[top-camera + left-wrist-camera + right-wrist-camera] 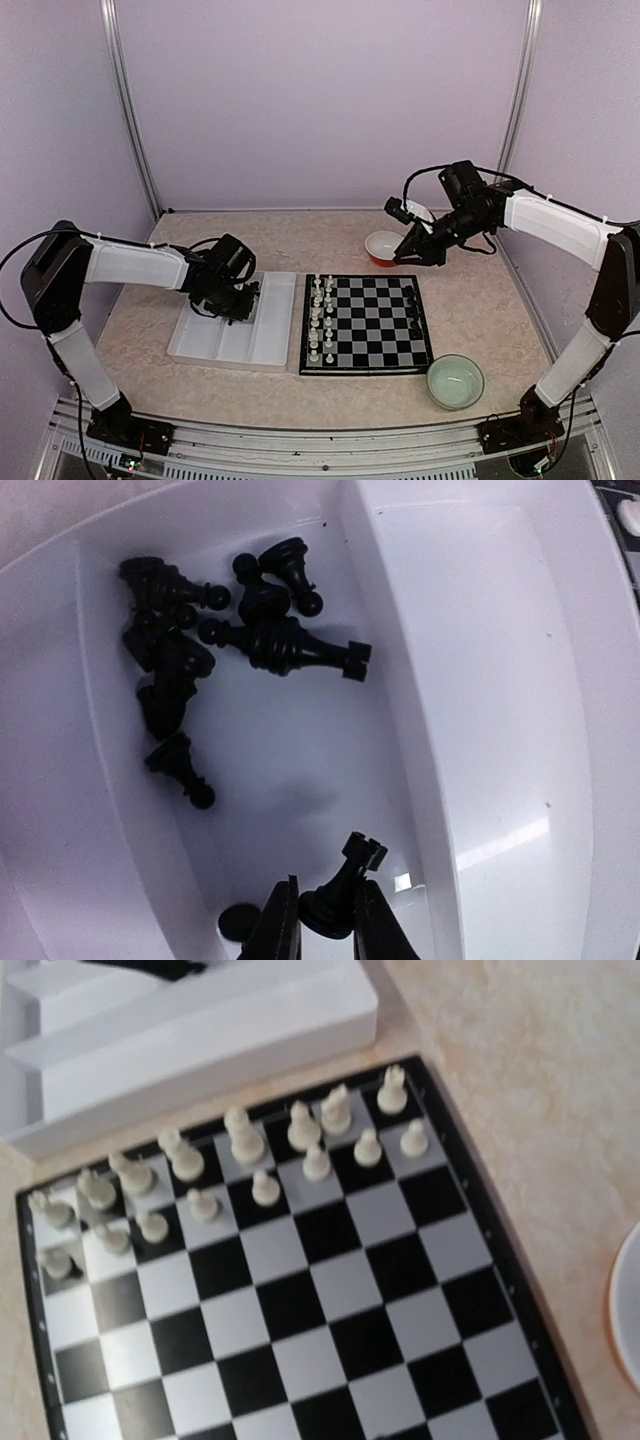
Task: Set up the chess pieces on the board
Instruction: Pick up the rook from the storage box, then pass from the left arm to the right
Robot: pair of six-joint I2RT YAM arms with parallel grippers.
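Note:
My left gripper point(328, 885) is shut on the base of a black rook point(362, 855) and holds it low over the tray's middle compartment. Several other black chess pieces point(200, 640) lie in a heap at that compartment's far end. In the top view the left gripper point(238, 297) hangs over the white tray point(225, 348). The board point(365, 325) lies right of the tray, with white pieces point(318, 318) in its two left columns and a few black pieces point(410, 303) near its right edge. My right gripper point(410, 252) hovers beyond the board's far right corner; its fingers do not show in the right wrist view.
A red and white bowl point(383, 247) stands behind the board next to the right gripper. A green bowl point(455, 381) stands at the board's near right corner. The right wrist view shows the board point(330, 1300), the white pieces point(250, 1150), the tray point(200, 1040) and a bowl rim point(630, 1300).

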